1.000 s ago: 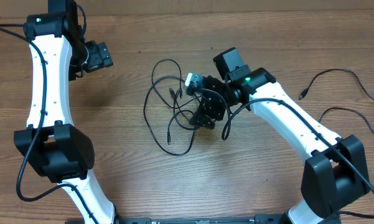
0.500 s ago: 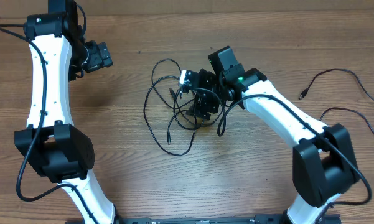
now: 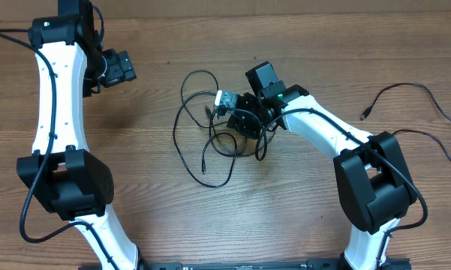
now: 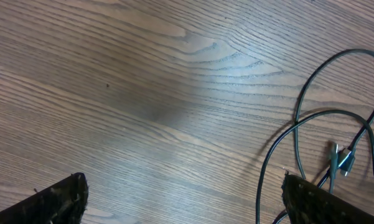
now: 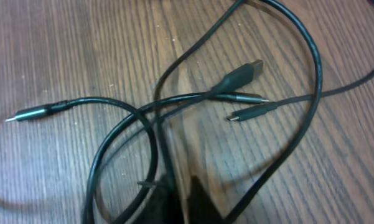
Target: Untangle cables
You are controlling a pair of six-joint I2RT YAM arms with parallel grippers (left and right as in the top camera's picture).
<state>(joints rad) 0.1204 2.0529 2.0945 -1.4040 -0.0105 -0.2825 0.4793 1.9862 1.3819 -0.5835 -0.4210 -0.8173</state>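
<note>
At the wooden counter (image 3: 285,221), we find the right pincer (image 3: 239,124) sunk into the middle of the cables (image 3: 214,135). It is clenched, and its own wrist view suggests it has one thin strand between its tips. Loops of cord spread around it on every side, most of them on the side facing the other arm. Just ahead of the tips several plugs (image 5: 243,71) lie bunched together, with strands crossing over and under one another. The left pincer (image 3: 120,67) hangs released, jaws wide and holding nothing, well apart from the knot. From its wrist we see only the outermost loops, passing beside one of its fingers. Far out on the other side of the right pincer, past its arm, a lone cord (image 3: 405,86) lies by itself on the wood. We read that as possibly one strand already clear of the rest, though we cannot be sure. As for the job, we judge it barely under way. The main bundle is knotted, no strand in it has been drawn free, and every crossing we can make out has yet to be pulled apart and laid out separately.
</note>
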